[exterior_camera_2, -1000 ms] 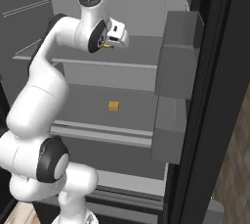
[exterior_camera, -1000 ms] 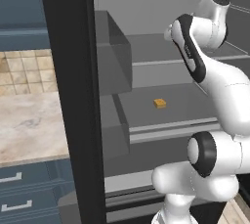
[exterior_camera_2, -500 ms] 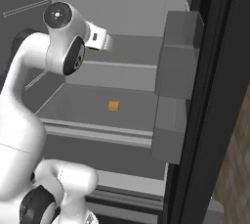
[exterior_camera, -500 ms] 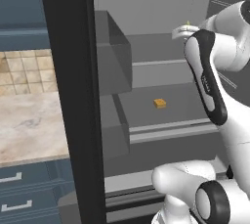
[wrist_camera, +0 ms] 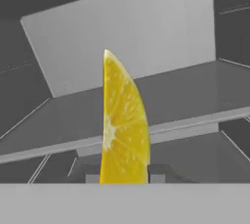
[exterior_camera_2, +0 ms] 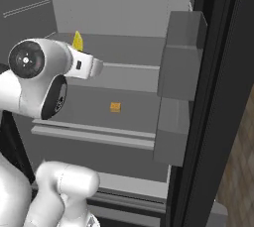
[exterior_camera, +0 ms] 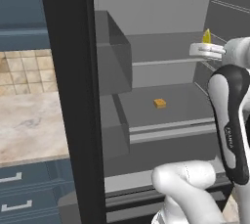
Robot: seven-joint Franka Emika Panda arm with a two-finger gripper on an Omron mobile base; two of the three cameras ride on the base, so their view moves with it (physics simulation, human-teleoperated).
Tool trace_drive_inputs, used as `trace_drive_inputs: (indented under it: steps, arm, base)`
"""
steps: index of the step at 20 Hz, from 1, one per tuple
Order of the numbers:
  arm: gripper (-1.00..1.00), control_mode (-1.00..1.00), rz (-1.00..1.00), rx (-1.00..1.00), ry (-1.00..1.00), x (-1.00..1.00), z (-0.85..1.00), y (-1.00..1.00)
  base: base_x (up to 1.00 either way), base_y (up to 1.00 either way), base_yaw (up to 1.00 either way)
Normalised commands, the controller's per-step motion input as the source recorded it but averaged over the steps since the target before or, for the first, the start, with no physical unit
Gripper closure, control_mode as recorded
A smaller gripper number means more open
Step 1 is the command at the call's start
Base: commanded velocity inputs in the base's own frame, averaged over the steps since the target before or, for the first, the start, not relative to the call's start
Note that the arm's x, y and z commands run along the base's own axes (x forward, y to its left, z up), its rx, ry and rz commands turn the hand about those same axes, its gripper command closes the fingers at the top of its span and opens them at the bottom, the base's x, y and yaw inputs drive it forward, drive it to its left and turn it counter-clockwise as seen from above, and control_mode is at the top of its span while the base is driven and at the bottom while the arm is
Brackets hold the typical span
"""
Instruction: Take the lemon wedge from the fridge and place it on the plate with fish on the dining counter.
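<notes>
The lemon wedge [wrist_camera: 122, 130] is a bright yellow slice standing upright between my fingertips, with my gripper [wrist_camera: 124, 176] shut on it. In the left base view the lemon wedge [exterior_camera: 207, 35] pokes up above my gripper [exterior_camera: 206, 44] at the right side of the open fridge [exterior_camera: 161, 8], level with the upper shelf. From the right, the lemon wedge [exterior_camera_2: 78, 41] and gripper [exterior_camera_2: 80, 48] sit at the left of the fridge [exterior_camera_2: 124, 3] opening. The plate, the fish and the dining counter are out of view.
A small orange-yellow chunk [exterior_camera: 159, 103] [exterior_camera_2: 115, 107] lies on the lower shelf. Grey door bins [exterior_camera: 114, 52] [exterior_camera_2: 181, 57] jut from the open black doors [exterior_camera: 68, 71] [exterior_camera_2: 223, 97] on both sides. A beige marbled counter [exterior_camera: 29, 125] over blue drawers stands left of the fridge.
The arm has folded back and my gripper, still shut on the lemon wedge, has drawn away from the upper shelf toward the fridge's front. The orange chunk stayed put.
</notes>
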Motion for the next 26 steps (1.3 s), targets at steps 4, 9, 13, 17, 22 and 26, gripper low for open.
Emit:
trace_drive_inputs:
  steps: [4, 9, 13, 17, 22, 26]
  arm:
    - [1.00, 1.00, 0.00, 0.00, 0.00, 0.00, 0.00, 0.00]
    - [1.00, 1.00, 0.00, 0.00, 0.00, 0.00, 0.00, 0.00]
    - [1.00, 1.00, 0.00, 0.00, 0.00, 0.00, 0.00, 0.00]
    - [1.00, 1.00, 0.00, 0.00, 0.00, 0.00, 0.00, 0.00]
    - [1.00, 1.00, 0.00, 0.00, 0.00, 0.00, 0.00, 0.00]
    - [1.00, 1.00, 0.00, 0.00, 0.00, 0.00, 0.00, 0.00]
  base:
    - [-1.00, 0.00, 0.11]
    - [-1.00, 0.00, 0.25]
    - [-0.76, -0.06, 0.75]
    - [-0.51, 0.00, 0.85]
    - [-0.53, 0.00, 0.84]
    - [-0.49, 0.00, 0.85]
